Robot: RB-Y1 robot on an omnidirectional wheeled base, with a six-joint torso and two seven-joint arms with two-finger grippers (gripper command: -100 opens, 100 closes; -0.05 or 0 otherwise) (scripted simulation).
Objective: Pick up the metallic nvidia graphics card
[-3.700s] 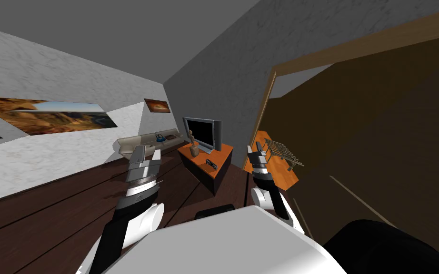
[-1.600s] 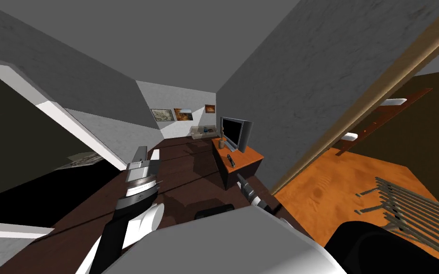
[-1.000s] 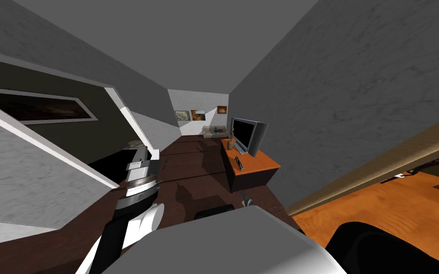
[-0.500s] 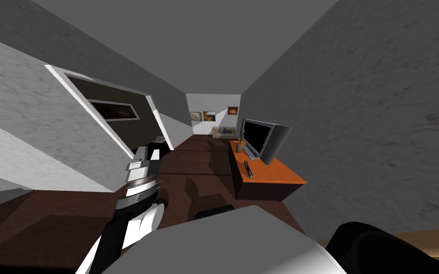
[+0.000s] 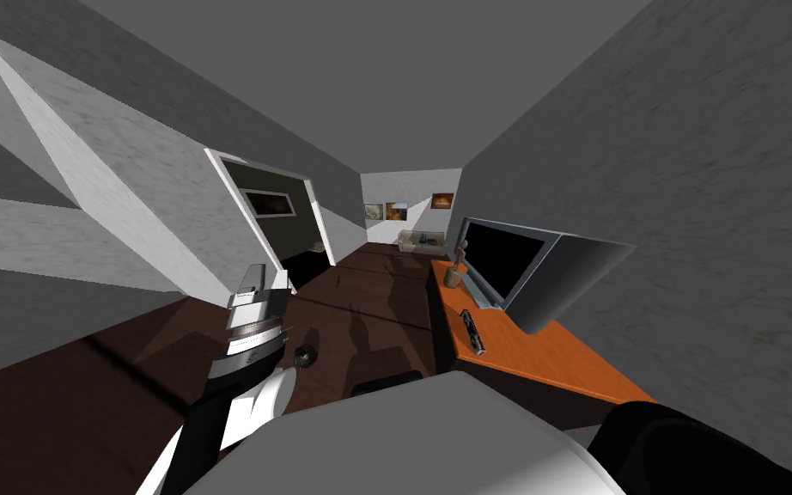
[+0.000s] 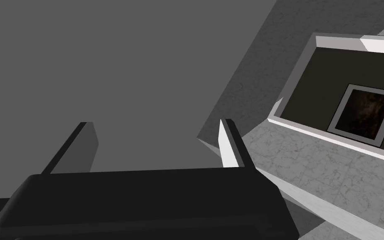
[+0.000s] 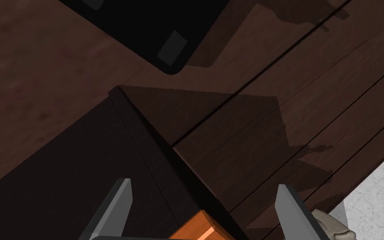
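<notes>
A: jaws?
B: left gripper [image 6: 158,143] is wide open, with nothing between the fingers. It's raised on my left over the dark wood floor [image 5: 360,301]. The right gripper [image 7: 203,208] is spread just as wide and is empty too.
A: what's the right one looking at?
B: a corner of the TV stand [image 7: 199,229], with its orange top and dark side panel. Floor planks run beyond it.
A: card?
B: the graphics card [image 5: 472,331] lies flat on the stand's orange top, close to the left edge that faces the room. It's a slim dark bar with light bits, its long side running along that edge. The left gripper is well apart from it.
A: neighbours?
B: the flat-screen TV [image 5: 540,266] is just right of the card, angled on the stand. A wooden figure [image 5: 454,273] stands farther along the same edge, apart from the card. At the far end there's a pale sofa [image 5: 420,241] with three framed pictures [image 5: 397,209] on the wall above it. An open doorway [image 5: 274,223] is in the left wall.
</notes>
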